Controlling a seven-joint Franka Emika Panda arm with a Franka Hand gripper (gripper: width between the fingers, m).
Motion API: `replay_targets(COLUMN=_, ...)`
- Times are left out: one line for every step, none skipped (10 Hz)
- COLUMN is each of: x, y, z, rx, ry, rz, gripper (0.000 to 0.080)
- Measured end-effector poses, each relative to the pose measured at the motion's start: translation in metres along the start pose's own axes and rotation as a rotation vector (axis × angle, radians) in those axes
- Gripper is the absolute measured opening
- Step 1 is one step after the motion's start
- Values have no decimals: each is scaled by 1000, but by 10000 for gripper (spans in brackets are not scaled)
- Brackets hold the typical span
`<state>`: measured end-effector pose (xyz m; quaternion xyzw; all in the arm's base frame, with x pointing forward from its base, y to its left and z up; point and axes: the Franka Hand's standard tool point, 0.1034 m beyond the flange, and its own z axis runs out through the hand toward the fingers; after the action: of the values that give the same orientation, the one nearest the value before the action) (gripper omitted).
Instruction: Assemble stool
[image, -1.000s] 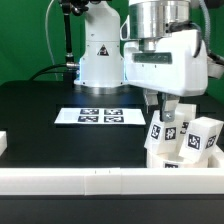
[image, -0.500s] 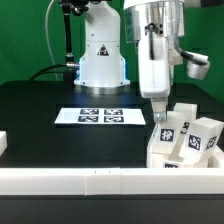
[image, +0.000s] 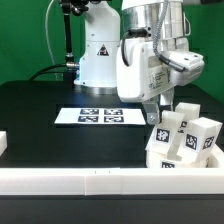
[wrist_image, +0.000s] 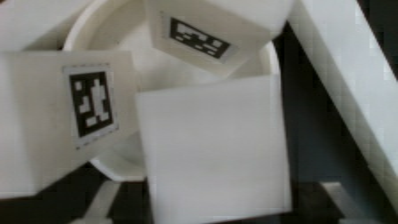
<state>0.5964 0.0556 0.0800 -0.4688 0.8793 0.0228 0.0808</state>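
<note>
Exterior view, read from its left to its right: a black table (image: 40, 110) with a small white block (image: 3, 143) at the far left edge, then the marker board (image: 100, 116) lying flat near the middle, with the robot's white base (image: 100, 55) behind it. A long white border rail (image: 100, 182) runs along the near edge. Right of centre, the arm's wrist is turned at an angle, and the gripper (image: 163, 108) hangs just above a cluster of white stool parts at the exterior view's right. Half a second earlier the wrist stood straight and upright over the same spot; a second ago it faced square on. So the hand has been rotating in place, likely lining up the leg it holds.

Those parts are short rectangular stool legs (image: 190, 140) with black-and-white tags, leaning together on the round seat (image: 160, 160), and the held one has turned across the three moments.

Wrist view: tagged legs (wrist_image: 80, 105) and a plain white leg face (wrist_image: 205, 150) fill the frame over the seat's curved rim (wrist_image: 98, 25); dark fingertips (wrist_image: 338, 200) show at the edge. The jaws appear closed on a leg, so a grasp has begun; the stool remains unassembled
</note>
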Motion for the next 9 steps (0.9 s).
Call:
replay_targets(x=0, y=0, z=0, rx=0, ry=-1, rz=-11, gripper=429)
replay_targets(x=-1, y=-4, z=-6, rx=6, ry=-9, rz=-89, gripper=560)
replay_targets(x=-4, y=-7, z=-14, rx=7, ry=-20, rz=-146, gripper=560)
replay_targets(x=-9, y=-7, z=-23, rx=6, ry=-33, rz=-190, gripper=631)
replay_targets(x=-13, y=-7, z=-28, rx=11, ry=-40, rz=-192, gripper=644)
replay_targets(x=-11, y=-7, z=-26, rx=11, ry=-36, rz=-247, gripper=644)
replay_targets(x=-11, y=-7, z=-25, rx=12, ry=-34, rz=-346, gripper=649)
replay_targets(x=-11, y=-7, z=-25, rx=13, ry=-34, rz=-430, gripper=649)
replay_targets(x=-11, y=-7, z=-25, rx=11, ry=-32, rz=-533, gripper=649)
